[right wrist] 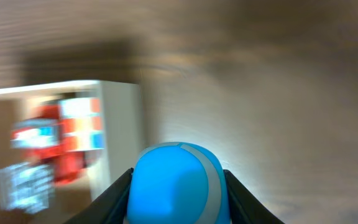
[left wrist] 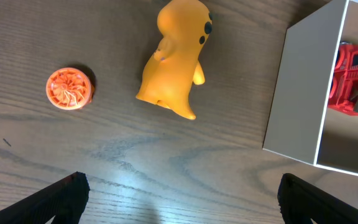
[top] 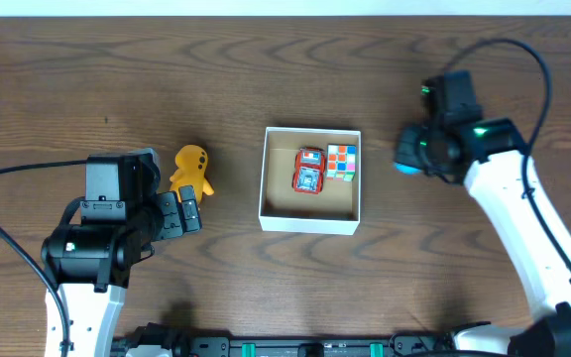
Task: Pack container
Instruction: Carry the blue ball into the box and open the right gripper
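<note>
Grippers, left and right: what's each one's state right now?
Left gripper: open, holding nothing.
Right gripper: closed on a blue rounded toy.

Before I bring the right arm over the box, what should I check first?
1. Right claw shut on blue toy: ok.
2. Blue toy above the container: not ok, it is outside the right wall.
3. Room inside: ok, red car and cube leave much of the floor bare.
4. Left claw open and empty: ok.
5. Yellow figure and orange disc packed: not ok, both lie on the table.
6. Grip firm: cannot tell, the right wrist view is blurred.
</note>
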Action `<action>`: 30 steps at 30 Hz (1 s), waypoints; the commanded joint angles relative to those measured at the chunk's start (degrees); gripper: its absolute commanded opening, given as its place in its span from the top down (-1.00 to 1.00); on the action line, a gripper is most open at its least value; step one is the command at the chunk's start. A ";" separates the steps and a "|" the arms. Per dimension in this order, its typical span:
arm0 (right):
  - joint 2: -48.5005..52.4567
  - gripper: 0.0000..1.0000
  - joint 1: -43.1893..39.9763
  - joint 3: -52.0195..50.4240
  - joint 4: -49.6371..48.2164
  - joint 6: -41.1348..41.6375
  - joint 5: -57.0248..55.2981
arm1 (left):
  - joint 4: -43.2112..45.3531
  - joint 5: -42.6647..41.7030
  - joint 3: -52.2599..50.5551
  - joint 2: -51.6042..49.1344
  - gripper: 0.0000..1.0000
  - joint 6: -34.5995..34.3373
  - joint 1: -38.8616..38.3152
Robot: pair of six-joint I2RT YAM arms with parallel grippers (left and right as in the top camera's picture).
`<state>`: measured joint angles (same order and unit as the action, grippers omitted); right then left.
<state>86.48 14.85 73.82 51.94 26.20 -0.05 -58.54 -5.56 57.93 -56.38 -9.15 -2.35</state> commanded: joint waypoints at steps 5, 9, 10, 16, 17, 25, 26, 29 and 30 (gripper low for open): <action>-0.31 0.97 15.65 4.70 -3.56 -5.16 -1.88 | -0.15 1.07 1.18 -0.11 -0.96 0.48 0.20; 1.84 0.97 21.90 4.70 -8.24 -6.03 -2.75 | -0.15 1.07 1.18 -0.11 -0.96 0.48 0.20; 2.71 0.97 23.23 4.70 -9.57 -6.32 -3.37 | -0.15 1.07 1.18 -0.11 -0.96 0.48 0.20; 9.29 0.97 27.04 4.70 -14.64 -6.56 -5.73 | -0.17 1.07 1.18 -0.11 -0.96 0.48 0.20; 10.51 0.97 27.12 4.70 -15.19 -6.56 -5.70 | -0.17 1.07 1.18 -0.11 -0.96 0.48 0.20; 18.21 0.97 27.12 4.70 -21.07 -6.78 -5.66 | -0.15 1.07 1.18 -0.11 -0.96 0.48 0.20; 18.71 0.98 27.12 4.70 -21.88 -7.08 -5.64 | -0.15 1.07 1.18 -0.11 -0.96 0.48 0.20; 19.63 0.98 27.12 4.70 -24.52 -7.65 -5.62 | -0.15 1.07 1.18 -0.11 -0.96 0.48 0.20; 19.74 0.97 27.12 4.70 -25.05 -7.65 -5.60 | -0.15 1.07 1.18 -0.11 -0.96 0.48 0.20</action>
<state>105.75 41.58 77.62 27.97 19.84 -4.86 -58.54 -5.56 57.93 -56.38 -9.15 -2.35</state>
